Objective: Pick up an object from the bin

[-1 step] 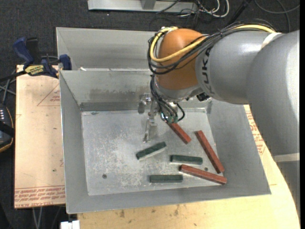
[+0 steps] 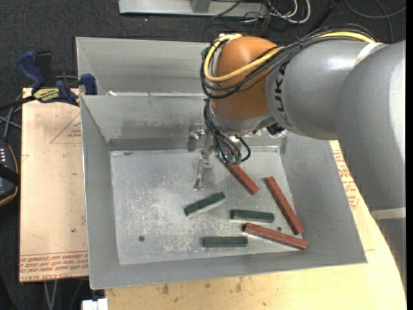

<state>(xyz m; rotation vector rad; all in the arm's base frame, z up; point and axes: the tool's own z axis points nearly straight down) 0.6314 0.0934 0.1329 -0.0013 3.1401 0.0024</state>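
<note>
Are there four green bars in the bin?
No, only three flat dark green bars lie on the grey metal bin's floor.

A dark carpet [image 2: 39,11] covered the floor. On it, at the top, lay a flat grey metal base [image 2: 187,5], and just beside it, to the right, a tangle of black and white cables [image 2: 284,2]. A black device [image 2: 6,173] showed at the left edge.

You are seeing the gripper [image 2: 202,173] hanging low over the floor of the grey bin [image 2: 97,173], just behind a tilted dark green bar [image 2: 204,204]. A short red bar [image 2: 242,178] is lying beside it (upper end hidden under the wrist). Another green bar [image 2: 252,216] and a long red bar [image 2: 282,204] are lying further right.
</note>
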